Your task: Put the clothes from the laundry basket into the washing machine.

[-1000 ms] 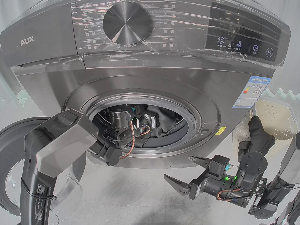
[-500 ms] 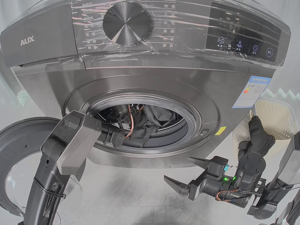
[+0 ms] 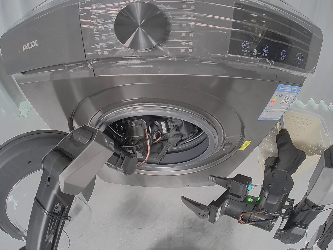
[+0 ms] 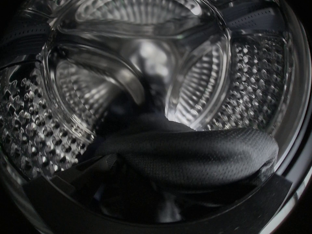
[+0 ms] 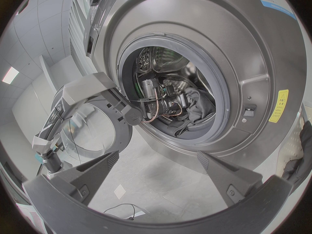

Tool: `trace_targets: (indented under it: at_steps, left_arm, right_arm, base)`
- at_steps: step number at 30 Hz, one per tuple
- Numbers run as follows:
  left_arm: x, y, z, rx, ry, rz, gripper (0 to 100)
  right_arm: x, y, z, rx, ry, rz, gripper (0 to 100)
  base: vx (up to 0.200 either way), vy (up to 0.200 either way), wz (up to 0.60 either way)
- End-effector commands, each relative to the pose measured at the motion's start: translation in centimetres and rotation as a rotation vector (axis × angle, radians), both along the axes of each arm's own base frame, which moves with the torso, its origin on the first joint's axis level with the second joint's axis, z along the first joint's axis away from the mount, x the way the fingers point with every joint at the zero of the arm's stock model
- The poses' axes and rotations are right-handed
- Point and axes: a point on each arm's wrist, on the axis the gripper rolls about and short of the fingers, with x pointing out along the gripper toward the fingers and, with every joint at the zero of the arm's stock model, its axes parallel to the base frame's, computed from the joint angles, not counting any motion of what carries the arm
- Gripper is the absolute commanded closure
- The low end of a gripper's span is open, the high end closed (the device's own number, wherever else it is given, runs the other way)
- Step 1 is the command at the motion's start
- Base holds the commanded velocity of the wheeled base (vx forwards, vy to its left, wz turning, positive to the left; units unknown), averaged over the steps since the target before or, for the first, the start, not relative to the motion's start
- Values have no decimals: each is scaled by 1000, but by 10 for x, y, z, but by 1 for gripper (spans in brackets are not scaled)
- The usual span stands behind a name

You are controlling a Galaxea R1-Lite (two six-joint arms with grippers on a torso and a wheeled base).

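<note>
Head view: washing machine (image 3: 166, 87) dead ahead, door (image 3: 20, 164) swung open on the robot's left. Left arm goes in through the opening, left hand (image 3: 161, 127) inside the drum, touching or just beside a dark garment (image 3: 178, 131) that lies bunched at the front of the drum, near the seal. That hand is released, spread wide. Right hand (image 3: 196, 189) hangs low over the floor (image 3: 145, 209) in front of the machine, below the opening: released, spread wide, nothing in it. Laundry basket (image 3: 308, 129) sits to the machine's right, with a second dark garment (image 3: 286, 153) draped over its near rim, just above the right arm's wrist. Left wrist view: looking into the drum (image 4: 253, 75), dimpled steel wall all round; the dark garment (image 4: 195, 153) lies across the near foreground, covering most of the hand, which is open. Right wrist view: right hand (image 5: 156, 158) open and empty, pointed at the opening; left hand (image 5: 182, 101) inside it, up against the dark garment (image 5: 201, 106); the door (image 5: 97, 137) stands open beside it, and the basket wall (image 5: 291, 147) with the second dark garment (image 5: 307, 153) is at the edge.
</note>
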Motion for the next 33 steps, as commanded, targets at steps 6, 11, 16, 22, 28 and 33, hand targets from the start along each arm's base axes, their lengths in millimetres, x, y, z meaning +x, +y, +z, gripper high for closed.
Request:
trace_targets:
  at_steps: [6,11,16,22,28,33]
  left_arm:
    - [-74,7,51,73,124,-147,0]
    - [-96,14,58,103,166,-203,0]
    - [-106,19,46,173,225,-234,0]
    - [-99,19,13,209,283,-228,0]
    - [-91,17,-22,228,326,-223,0]
    - [-90,17,-36,248,352,-227,0]
  right_arm:
    - [0,0,-1,-1,1,0,0]
    - [0,0,-1,-1,1,0,0]
    - [-1,2,-1,-1,3,6,0]
    - [-2,2,-1,0,2,9,0]
    - [-2,2,-1,-1,3,8,0]
    - [-2,2,-1,-1,3,8,0]
  base:
    - [0,0,0]
    - [0,0,0]
    - [0,0,0]
    - [0,0,0]
    - [0,0,0]
    - [0,0,0]
